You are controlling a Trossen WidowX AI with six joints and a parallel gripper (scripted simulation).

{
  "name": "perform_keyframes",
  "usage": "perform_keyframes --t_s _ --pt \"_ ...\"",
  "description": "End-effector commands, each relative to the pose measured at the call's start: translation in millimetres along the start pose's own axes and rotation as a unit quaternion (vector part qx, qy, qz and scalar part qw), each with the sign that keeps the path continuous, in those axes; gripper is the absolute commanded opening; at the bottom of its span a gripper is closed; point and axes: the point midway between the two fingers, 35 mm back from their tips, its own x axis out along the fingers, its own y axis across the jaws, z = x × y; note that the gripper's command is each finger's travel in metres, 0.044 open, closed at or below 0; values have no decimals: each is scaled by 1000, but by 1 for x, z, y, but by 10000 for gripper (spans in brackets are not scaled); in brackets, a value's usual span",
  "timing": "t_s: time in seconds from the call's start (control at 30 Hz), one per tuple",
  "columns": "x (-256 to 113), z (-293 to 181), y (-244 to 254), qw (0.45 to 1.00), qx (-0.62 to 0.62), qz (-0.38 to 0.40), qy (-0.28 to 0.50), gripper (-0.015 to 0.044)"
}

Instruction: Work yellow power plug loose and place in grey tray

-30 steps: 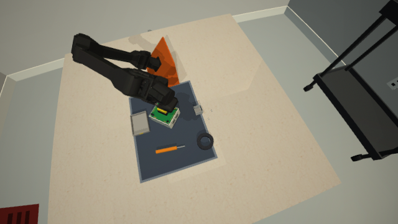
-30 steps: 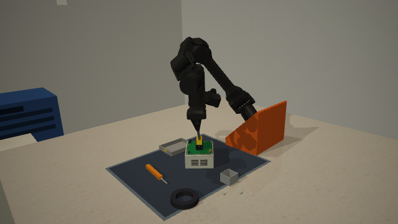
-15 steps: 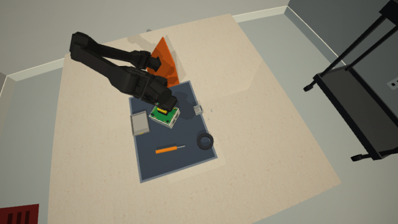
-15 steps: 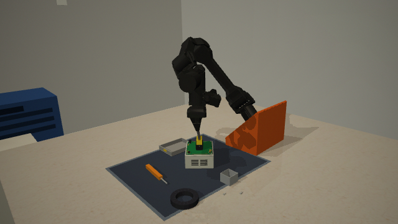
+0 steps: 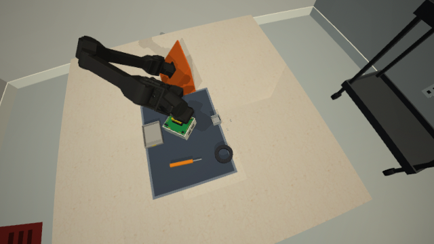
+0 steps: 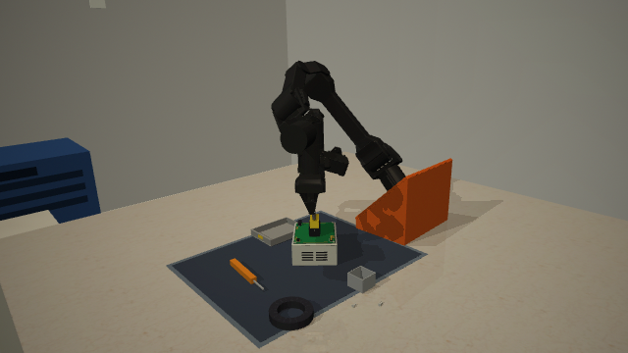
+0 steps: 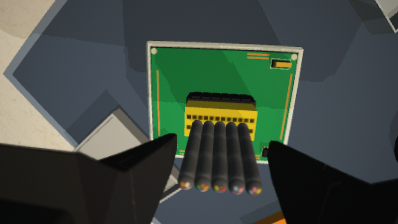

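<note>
Plain grey walls meet behind a pale, speckled tabletop. On it, the yellow plug sits in its black socket on the green circuit board, its dark cables rising between the fingertips in the wrist view. The gripper is a bit over half open and has hold of nothing, a gap showing on either side of the cables (five of them, neatly in a row). Beside the board's white housing lies the grey tray; farther out on the dark mat are an orange-handled screwdriver and a black ring.
</note>
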Motion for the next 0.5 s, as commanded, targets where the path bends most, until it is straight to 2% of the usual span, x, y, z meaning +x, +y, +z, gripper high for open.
perform_keyframes --t_s 0.0,0.07,0.37,0.47 --pt "5 1 1 1000 -4 2 1 249" --pt "5 1 1 1000 -4 2 1 249" --pt "5 1 1 1000 -4 2 1 13" --pt "5 1 1 1000 -4 2 1 0"
